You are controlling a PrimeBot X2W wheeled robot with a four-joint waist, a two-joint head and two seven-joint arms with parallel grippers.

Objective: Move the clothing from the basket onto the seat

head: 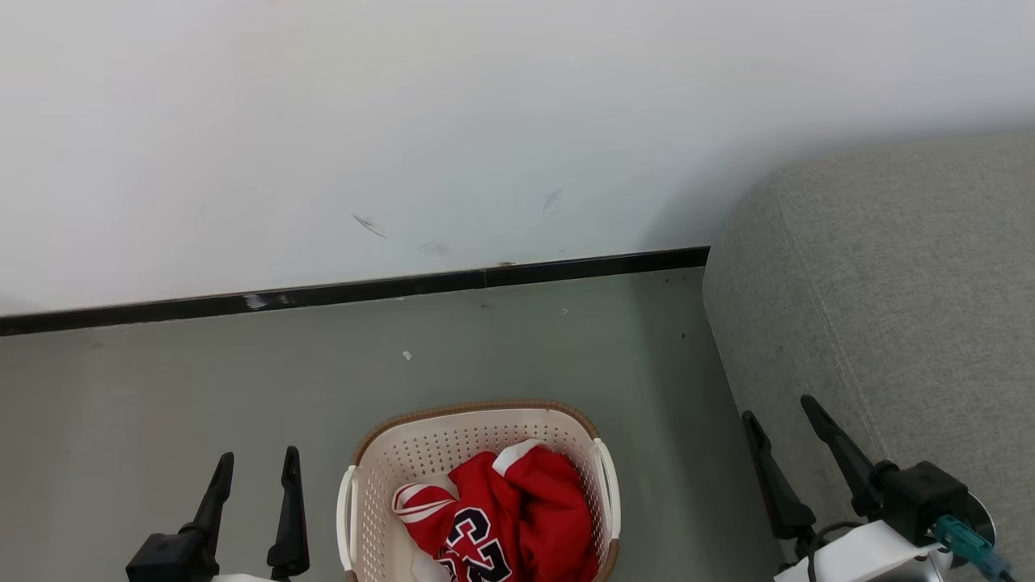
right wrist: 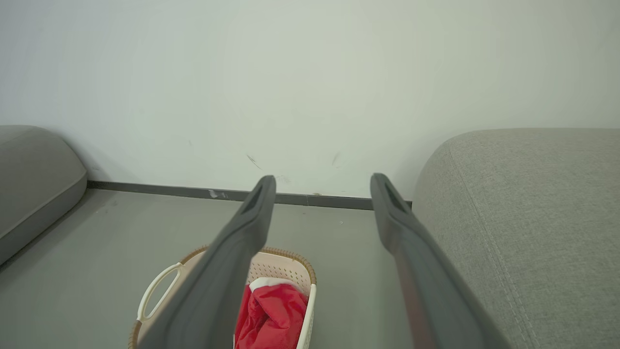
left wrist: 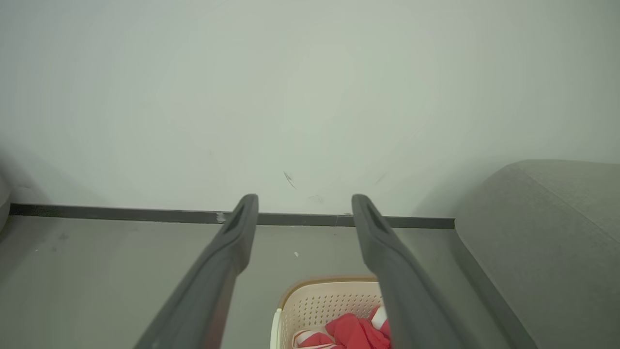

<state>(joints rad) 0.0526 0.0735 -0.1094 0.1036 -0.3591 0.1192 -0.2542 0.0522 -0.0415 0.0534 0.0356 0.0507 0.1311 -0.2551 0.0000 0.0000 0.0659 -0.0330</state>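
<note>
Red clothing (head: 517, 509) with white trim and black numerals lies bunched in the cream basket (head: 420, 453), which stands on the floor at the bottom middle of the head view. The grey seat (head: 889, 307) rises to its right. My left gripper (head: 255, 467) hangs open to the left of the basket, nothing between its fingers. My right gripper (head: 780, 414) is open too, over the seat's near edge, right of the basket. The left wrist view faces the wall, with part of the basket (left wrist: 319, 303) and clothing (left wrist: 351, 332) at its bottom edge; the right wrist view has the basket (right wrist: 278, 264), clothing (right wrist: 276, 312) and seat (right wrist: 533, 203).
A white wall (head: 404, 121) with a dark skirting strip (head: 364, 291) runs behind the basket. Grey floor (head: 162, 388) stretches left of the basket. Another grey cushioned piece (right wrist: 34, 179) lies at the far left of the right wrist view.
</note>
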